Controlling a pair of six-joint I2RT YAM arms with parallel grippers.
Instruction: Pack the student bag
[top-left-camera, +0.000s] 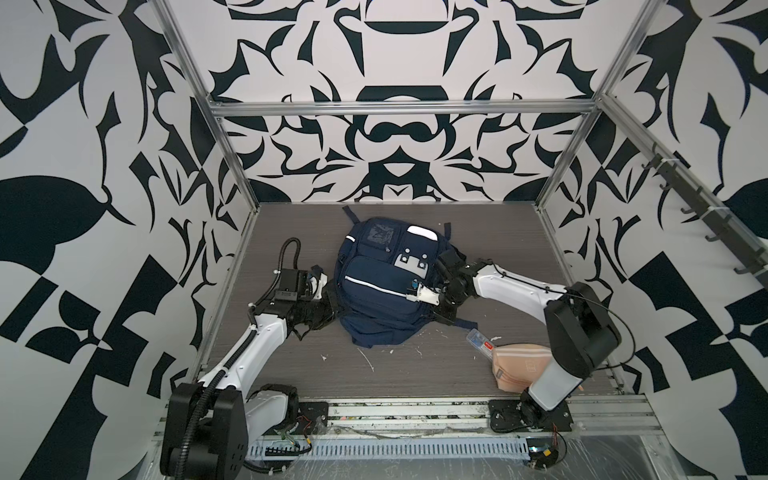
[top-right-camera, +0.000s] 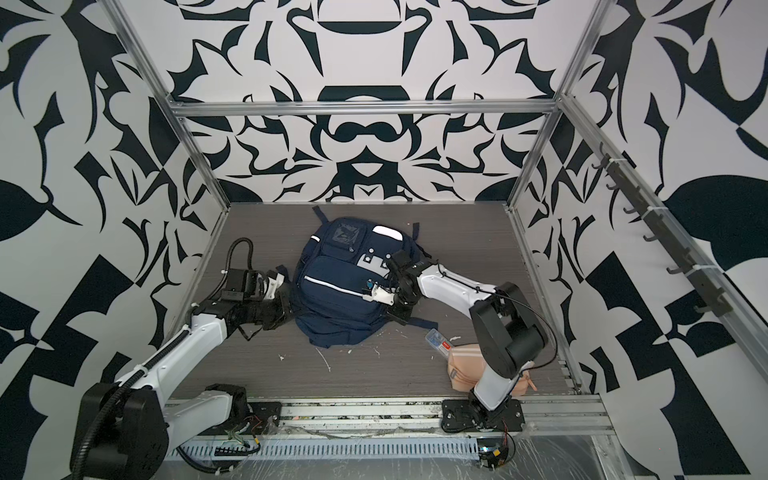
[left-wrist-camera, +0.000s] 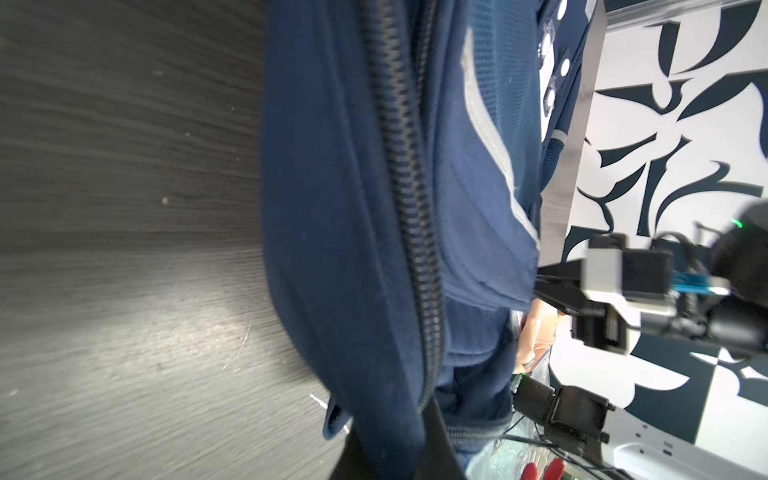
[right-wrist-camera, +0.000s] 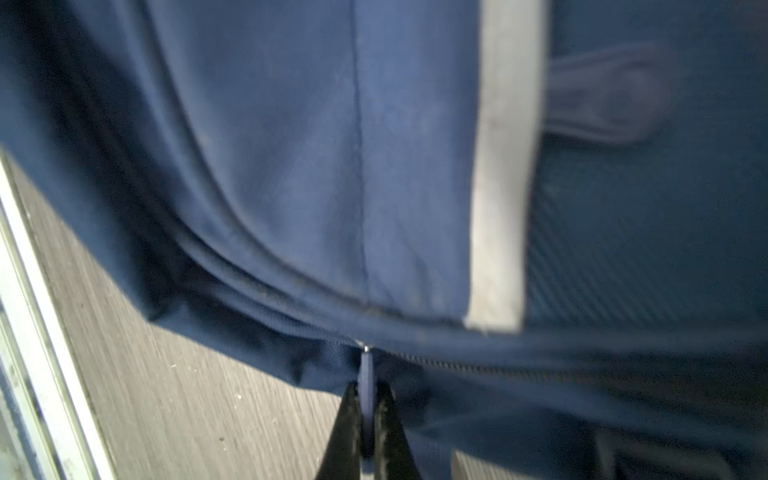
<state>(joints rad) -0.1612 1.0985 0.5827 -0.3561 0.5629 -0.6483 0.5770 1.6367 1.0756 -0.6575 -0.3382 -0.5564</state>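
Note:
The student bag (top-left-camera: 382, 291) (top-right-camera: 332, 299), navy with white stripes, lies flat in the middle of the table in both top views. My left gripper (top-left-camera: 327, 308) (top-right-camera: 286, 308) presses against the bag's left edge. In the left wrist view my left gripper (left-wrist-camera: 395, 453) is shut on a fold of the navy fabric (left-wrist-camera: 332, 249) beside a long zipper (left-wrist-camera: 409, 208). My right gripper (top-left-camera: 434, 309) (top-right-camera: 395, 309) is at the bag's right edge. In the right wrist view my right gripper (right-wrist-camera: 368, 399) is shut on a blue zipper pull (right-wrist-camera: 367, 372).
A peach-pink striped pouch (top-left-camera: 519, 365) (top-right-camera: 465, 365) lies at the front right, partly under the right arm. A clear plastic box (top-left-camera: 480, 340) (top-right-camera: 438, 341) lies next to it. White scraps dot the table (top-left-camera: 291, 232) in front of the bag. A hook rail (top-left-camera: 706, 216) runs along the right wall.

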